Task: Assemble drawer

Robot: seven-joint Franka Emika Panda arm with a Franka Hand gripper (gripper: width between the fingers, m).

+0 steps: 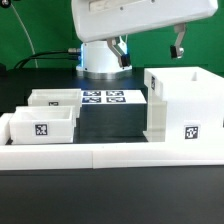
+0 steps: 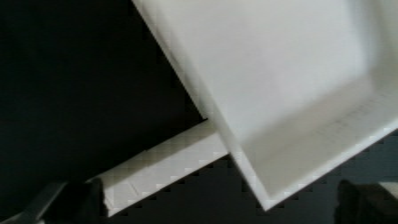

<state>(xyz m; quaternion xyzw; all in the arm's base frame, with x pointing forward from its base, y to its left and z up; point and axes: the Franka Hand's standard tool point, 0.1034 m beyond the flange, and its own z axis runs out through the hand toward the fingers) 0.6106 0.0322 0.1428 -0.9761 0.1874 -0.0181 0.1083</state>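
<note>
The white drawer box (image 1: 185,100) stands at the exterior view's right, with its open side facing up. Two small white drawers (image 1: 42,126) (image 1: 56,98) sit at the left, one behind the other. My gripper (image 1: 178,45) hangs high above the back of the box, touching nothing. In the wrist view the open white box (image 2: 285,80) fills the upper right of the picture, with a narrow white strip (image 2: 169,160) beside it over the black table. The gripper (image 2: 210,208) is open and empty, its dark fingertips (image 2: 45,205) showing at the corners.
The marker board (image 1: 103,98) lies flat on the black table between the drawers and the box. A low white wall (image 1: 110,155) runs along the front. The arm's white base (image 1: 100,55) stands at the back centre.
</note>
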